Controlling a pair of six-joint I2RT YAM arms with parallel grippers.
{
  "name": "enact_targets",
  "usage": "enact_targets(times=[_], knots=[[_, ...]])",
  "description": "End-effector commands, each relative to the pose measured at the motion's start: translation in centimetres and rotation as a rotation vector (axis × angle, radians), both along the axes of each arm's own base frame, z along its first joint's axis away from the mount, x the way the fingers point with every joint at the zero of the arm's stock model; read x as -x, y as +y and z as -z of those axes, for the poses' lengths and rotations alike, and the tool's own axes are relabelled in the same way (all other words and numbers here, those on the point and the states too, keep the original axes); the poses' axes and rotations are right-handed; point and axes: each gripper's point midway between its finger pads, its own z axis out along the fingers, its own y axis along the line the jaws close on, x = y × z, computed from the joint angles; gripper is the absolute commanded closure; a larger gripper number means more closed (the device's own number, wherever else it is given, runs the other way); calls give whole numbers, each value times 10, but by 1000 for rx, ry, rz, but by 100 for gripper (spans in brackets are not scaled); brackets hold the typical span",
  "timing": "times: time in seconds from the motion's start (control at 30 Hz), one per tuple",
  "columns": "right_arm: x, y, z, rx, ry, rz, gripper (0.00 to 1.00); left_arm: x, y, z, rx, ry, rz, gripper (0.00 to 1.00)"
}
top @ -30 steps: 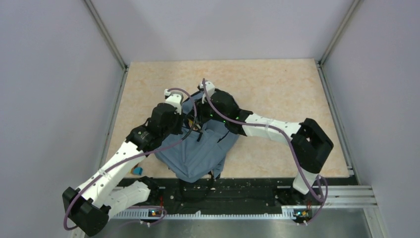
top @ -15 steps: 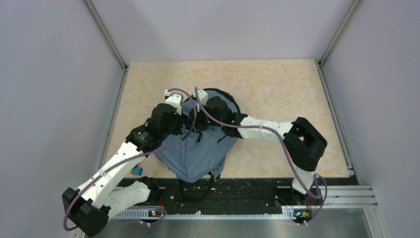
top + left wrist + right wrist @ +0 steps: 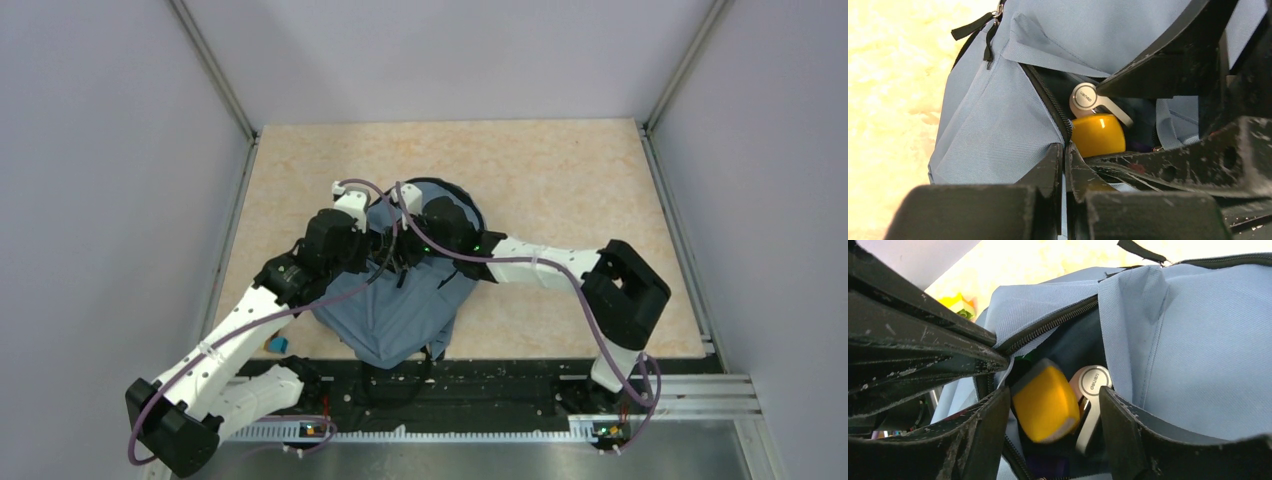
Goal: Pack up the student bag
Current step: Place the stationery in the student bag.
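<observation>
From above, we see the bag (image 3: 400,315) lying on the table (image 3: 560,180) near its front edge, between the two arms. The left gripper (image 3: 378,250) and right gripper (image 3: 403,252) meet over its mouth, almost touching. Their jaws are too small to read here.

From the left wrist, the left gripper is pinched tight on the lip of the bag beside the zipper (image 3: 1045,97), holding the mouth apart. Inside lie a yellow block (image 3: 1097,134) and a silver tool (image 3: 1084,98). The right gripper's black fingers cross the opening just beside the left one's.

From the right wrist, the right gripper stands wide inside the mouth. The yellow block lies between its fingers, blurred and apart from one of them, so we judge it is not gripped. The silver tool lies just to the right of the block.

We see three risks. If the lip slips from the left pinch, the mouth may fold over the right fingers. If those fingers pull out at an angle, they could catch the zipper teeth or drag the block out. The grippers are so close that a small sideways move could knock them together.
</observation>
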Motion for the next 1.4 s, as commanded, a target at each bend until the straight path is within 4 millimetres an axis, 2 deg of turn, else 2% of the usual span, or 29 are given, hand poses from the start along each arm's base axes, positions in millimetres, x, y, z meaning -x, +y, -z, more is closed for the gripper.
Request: enact_targets(times=[0.0, 0.07, 0.27, 0.43, 0.47, 0.57, 0.6, 0.63, 0.67, 0.73, 0.83, 0.9, 1.0, 1.1, 1.37], knots=[[28, 0, -28, -23, -67, -92, 33, -16, 3, -33, 34, -135, -35, 100], [26, -2, -31, -20, -84, -81, 25, -16, 3, -32, 33, -134, -35, 100], [27, -16, -51, -40, -128, -49, 24, -16, 5, -33, 28, -139, -38, 100], [30, -43, -69, -58, -172, 17, 23, -11, -12, -29, 22, -125, 81, 99], [32, -49, -72, -61, -180, 27, 23, -10, -15, -28, 22, -118, 101, 92], [39, -67, -73, -67, -193, 52, 23, -8, -20, -29, 15, -112, 134, 53], [42, -74, -73, -67, -200, 56, 23, -7, -19, -34, 12, -127, 134, 43], [45, -80, -73, -66, -205, 60, 23, -7, -17, -42, 10, -152, 125, 37], [48, -86, -71, -63, -212, 62, 23, -6, -13, -50, 6, -182, 110, 26], [53, -97, -69, -57, -226, 64, 23, -2, -11, -73, 23, -248, 102, 21], [60, -110, -65, -56, -244, 67, 23, 14, -24, -99, 75, -306, 150, 20], [62, -117, -66, -65, -258, 76, 23, 26, -39, -97, 108, -282, 198, 20], [62, -123, -67, -78, -271, 96, 24, 42, -66, -74, 136, -194, 254, 21], [62, -128, -69, -95, -277, 116, 25, 53, -82, -51, 151, -125, 238, 23], [62, -133, -64, -91, -272, 136, 28, 57, -92, -26, 200, -54, 84, 29]])
